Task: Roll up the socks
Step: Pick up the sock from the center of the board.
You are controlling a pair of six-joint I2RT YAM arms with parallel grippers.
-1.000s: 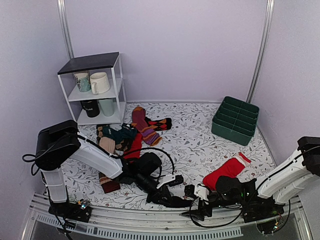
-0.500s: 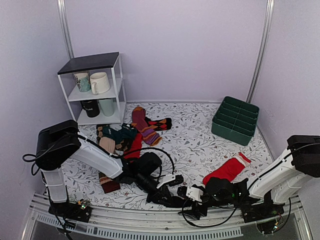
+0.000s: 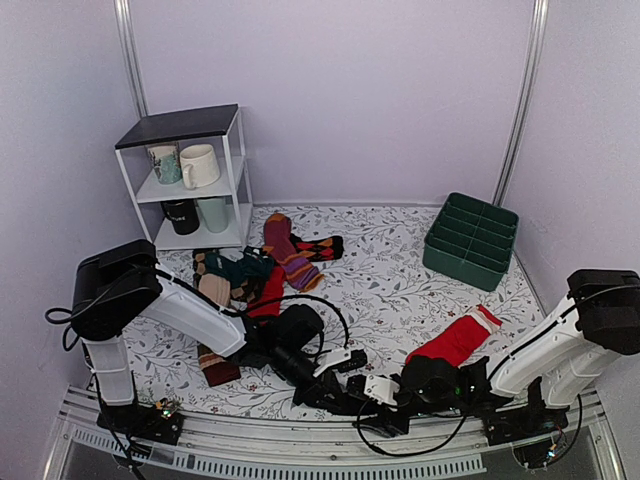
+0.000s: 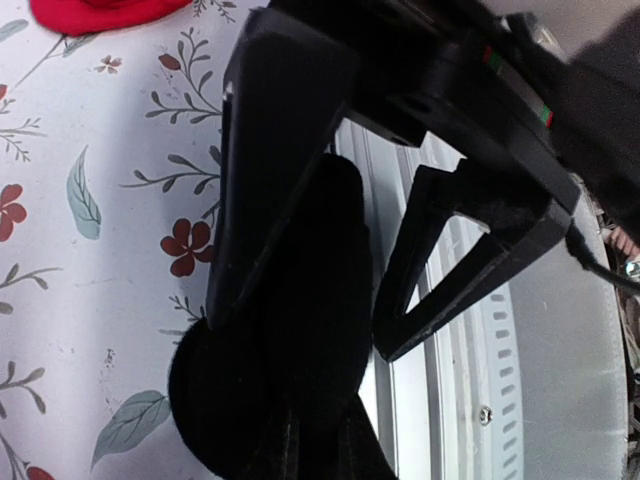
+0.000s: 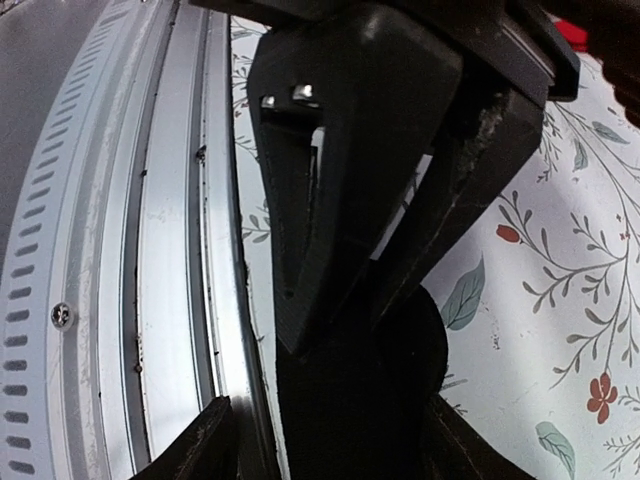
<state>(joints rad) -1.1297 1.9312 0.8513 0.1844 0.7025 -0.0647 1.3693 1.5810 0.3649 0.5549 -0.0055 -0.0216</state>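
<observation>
- Black socks (image 3: 340, 405) lay at the near table (image 3: 400, 270) edge, top view; left gripper (image 3: 335, 385) clamped on them, right gripper (image 3: 372, 405) just beside.
- Left wrist: right fingers (image 4: 280, 150) stood apart, one against the socks.
- Right wrist: own fingertips (image 5: 200, 445) spread either side of socks.

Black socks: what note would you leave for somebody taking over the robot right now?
Left pincer: shut on the short black fabric socks, which are bunched into a dark lump.
Right pincer: right up against the same lump. I cannot tell whether it grips.
Where: at the near edge of the floral tablecloth, beside the metal rail.
Done: the socks are gathered and bunched. No tidy roll shows.
Left: probably finish the roll, then let go.
</observation>
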